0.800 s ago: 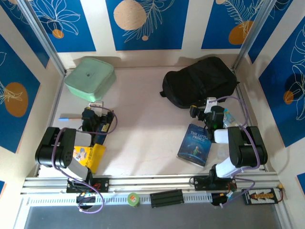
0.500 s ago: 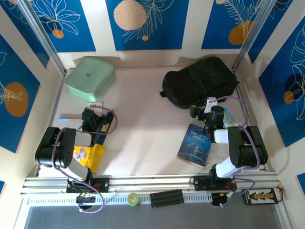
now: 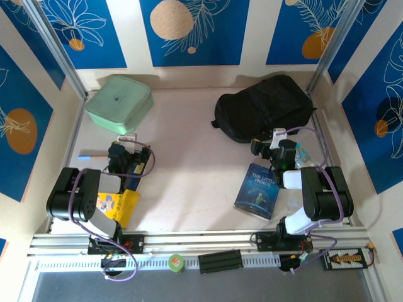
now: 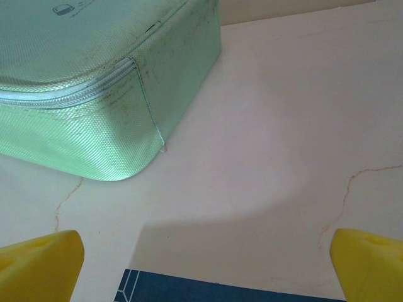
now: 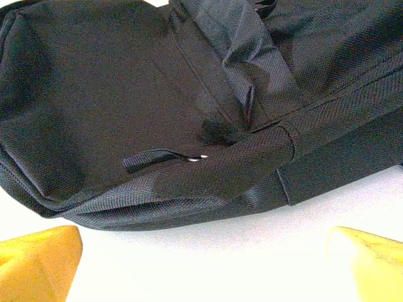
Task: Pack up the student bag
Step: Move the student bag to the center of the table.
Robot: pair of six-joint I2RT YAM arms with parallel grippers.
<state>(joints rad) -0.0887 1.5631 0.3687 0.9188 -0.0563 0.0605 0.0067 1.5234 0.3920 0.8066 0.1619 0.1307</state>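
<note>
The student bag [image 3: 264,107] is a black fabric backpack lying at the back right of the table. Seen from the right wrist, the bag [image 5: 157,94] lies just ahead with a zipper pull [image 5: 157,158] on its near side. My right gripper [image 3: 277,138] rests low just in front of the bag, apart from it. That gripper [image 5: 201,264] is open, its yellow fingertips [image 5: 38,258] wide apart over bare table. My left gripper [image 3: 128,141] sits at the left, in front of a mint-green box. It [image 4: 201,264] is open with nothing between its fingers.
The mint-green zippered box [image 3: 118,102] stands at the back left, close ahead of the left gripper [image 4: 94,82]. A blue book [image 3: 258,190] lies by the right arm. A dark blue book [image 4: 208,290] lies under the left gripper, beside a yellow item [image 3: 119,204] and a pen [image 3: 91,155].
</note>
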